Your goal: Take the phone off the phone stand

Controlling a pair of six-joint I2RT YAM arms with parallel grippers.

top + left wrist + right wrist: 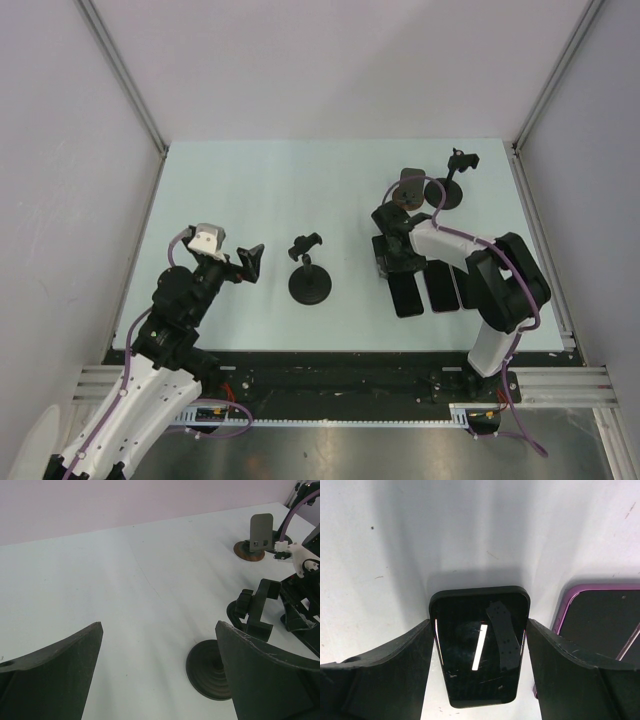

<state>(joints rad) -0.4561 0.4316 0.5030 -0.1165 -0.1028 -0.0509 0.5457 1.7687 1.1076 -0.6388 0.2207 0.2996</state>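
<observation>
The phone (479,650) is lying flat on the table (250,180), right of the centre phone stand (312,275). The right gripper (479,624) is straddling it with its jaws sitting at the phone's long edges; I cannot tell whether they are pinching it. A purple-cased phone (600,625) is lying farther right of the stand. Left of the stand, the left gripper (159,630) is hovering with its jaws spread wide, holding nothing.

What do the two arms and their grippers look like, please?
Both the left arm and right arm mix black joint housings with white shells, and a purple cable runs along each. The left wrist carries a white-and-grey camera block. The left gripper and right gripper have broad, matte black, wedge-shaped fingers.
</observation>
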